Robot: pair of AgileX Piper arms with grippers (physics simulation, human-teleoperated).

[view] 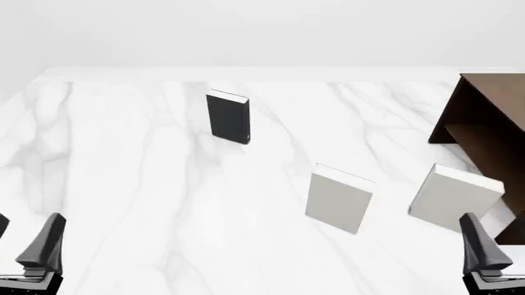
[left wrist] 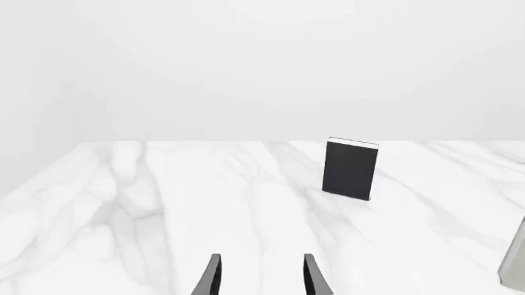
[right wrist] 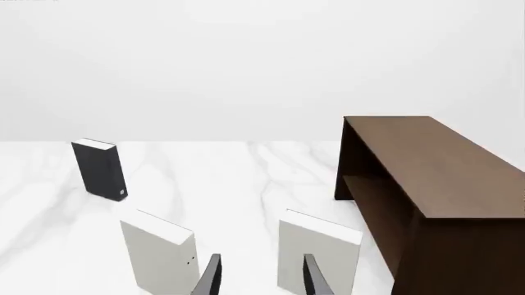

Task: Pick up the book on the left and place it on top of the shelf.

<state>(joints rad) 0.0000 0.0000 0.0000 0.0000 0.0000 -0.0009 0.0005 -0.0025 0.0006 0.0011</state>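
Book (view: 228, 117), black and upright, is standing well left of the shelf (view: 484, 123) in the front view, two grey books (view: 340, 200) between. Left wrist view: left gripper (left wrist: 260, 276) is hanging wide, empty, facing it. Right wrist view: right gripper (right wrist: 260, 276) is likewise gaping over marble table (right wrist: 213, 178).

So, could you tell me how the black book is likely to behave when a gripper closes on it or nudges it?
The black book stands upright on its narrow bottom edge on the marble table, so a sideways nudge would probably tip it flat. It looks like a hardcover, so it should stay stiff when pinched. Its smooth covers could slip somewhat between the fingers.
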